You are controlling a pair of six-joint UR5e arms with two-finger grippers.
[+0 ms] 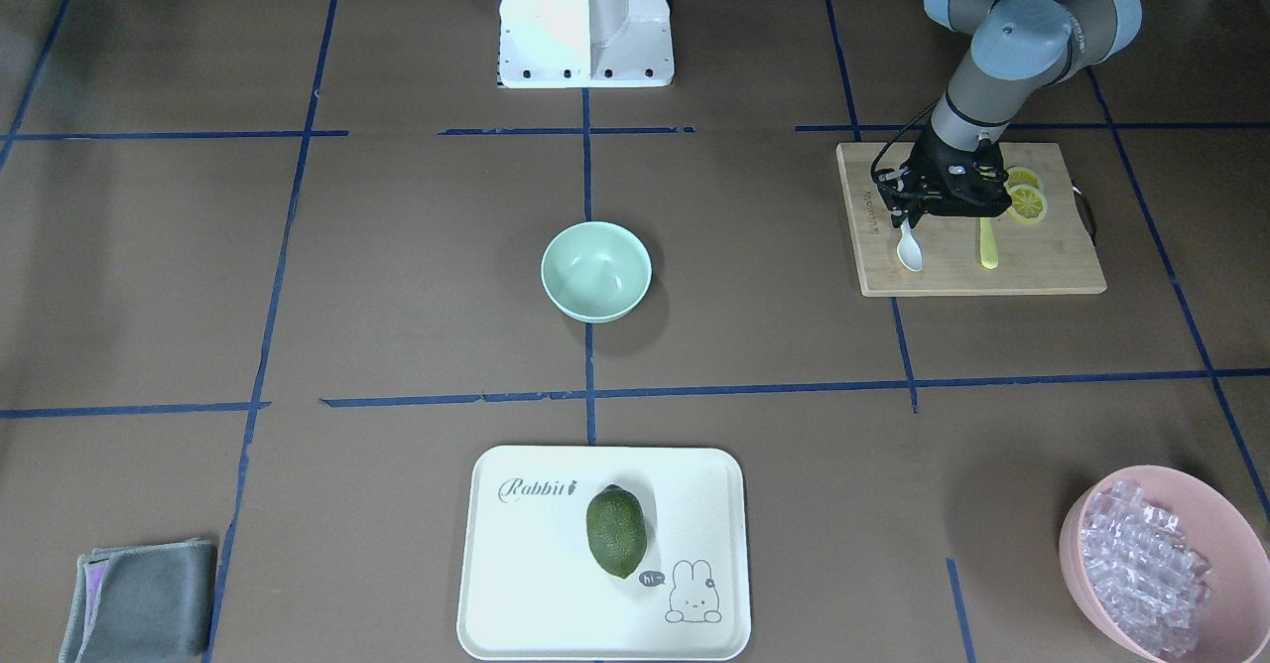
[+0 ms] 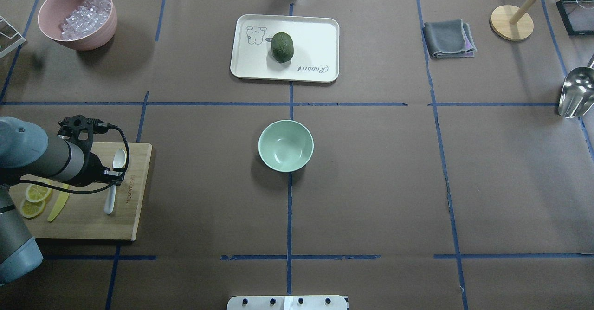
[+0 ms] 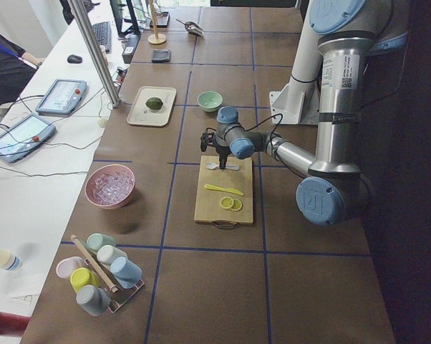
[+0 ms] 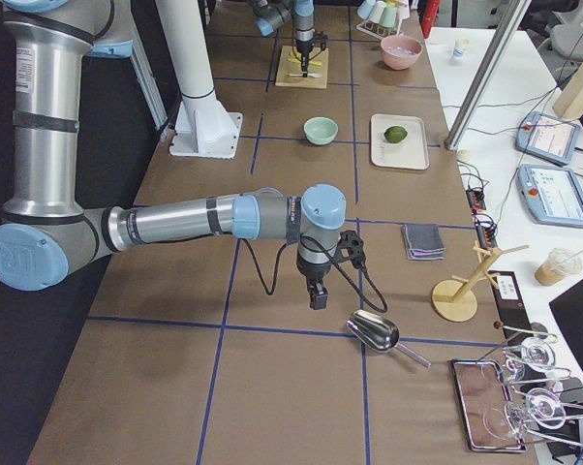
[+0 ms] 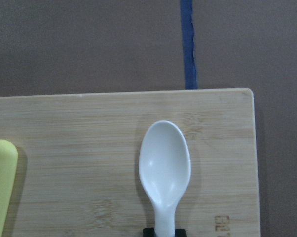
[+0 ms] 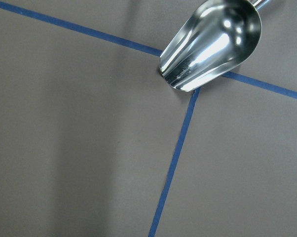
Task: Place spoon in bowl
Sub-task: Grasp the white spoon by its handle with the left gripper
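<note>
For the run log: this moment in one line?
left gripper: at spoon handle | spoon: on cutting board | bowl: empty | right gripper: over table

Spoon (image 5: 165,168): white plastic, oval scoop facing up, lying flat on bamboo board (image 2: 134,194); bowl (image 2: 286,145): pale mint-green, round, upright, at table centre, well apart.

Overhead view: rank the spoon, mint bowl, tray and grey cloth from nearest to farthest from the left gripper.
From the left gripper:
1. Spoon, right at the gripper, on the board.
2. Bowl, table centre.
3. Tray, far centre.
4. Cloth, far right.
</note>
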